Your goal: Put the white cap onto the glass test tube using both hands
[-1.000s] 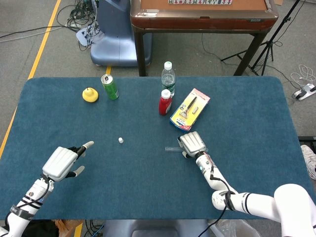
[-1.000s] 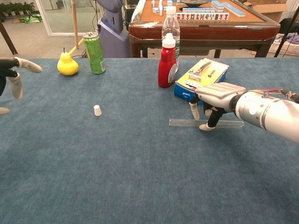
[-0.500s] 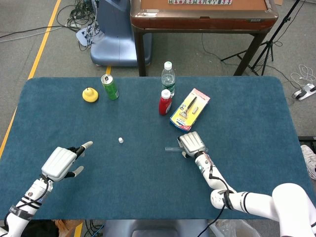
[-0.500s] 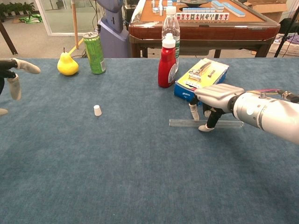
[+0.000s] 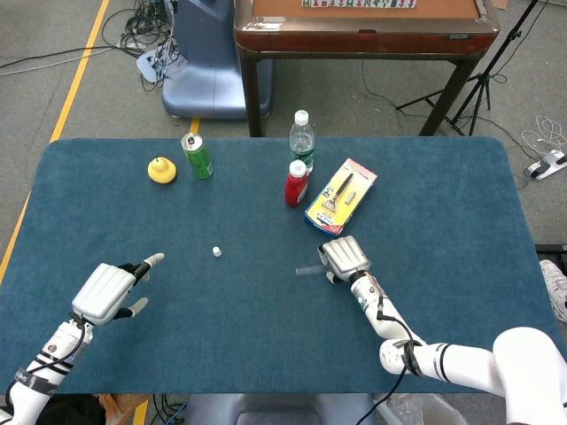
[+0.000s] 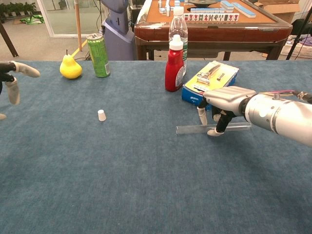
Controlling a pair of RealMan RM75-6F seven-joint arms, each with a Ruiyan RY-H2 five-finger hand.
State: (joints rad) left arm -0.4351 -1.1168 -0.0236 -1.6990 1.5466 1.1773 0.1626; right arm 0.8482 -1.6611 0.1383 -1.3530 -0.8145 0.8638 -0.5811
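Note:
The small white cap (image 5: 216, 251) (image 6: 101, 115) stands alone on the blue cloth, left of centre. Right of centre lies the clear glass test tube (image 5: 307, 270) (image 6: 190, 128), its right end a little raised. My right hand (image 5: 344, 256) (image 6: 226, 100) is over the tube's middle and grips it, fingers curled down behind it and the thumb in front. My left hand (image 5: 106, 292) (image 6: 9, 80) hovers at the near left with fingers apart and holds nothing, well away from the cap.
Along the back stand a yellow pear (image 5: 161, 169), a green can (image 5: 197, 156), a red bottle (image 5: 296, 183) and a water bottle (image 5: 302, 137). A yellow and blue razor box (image 5: 341, 196) lies just behind my right hand. A brown table stands beyond.
The tube's right end has lifted slightly in my right hand's grip, tilting the tube. My left hand has drifted a little toward the near left.

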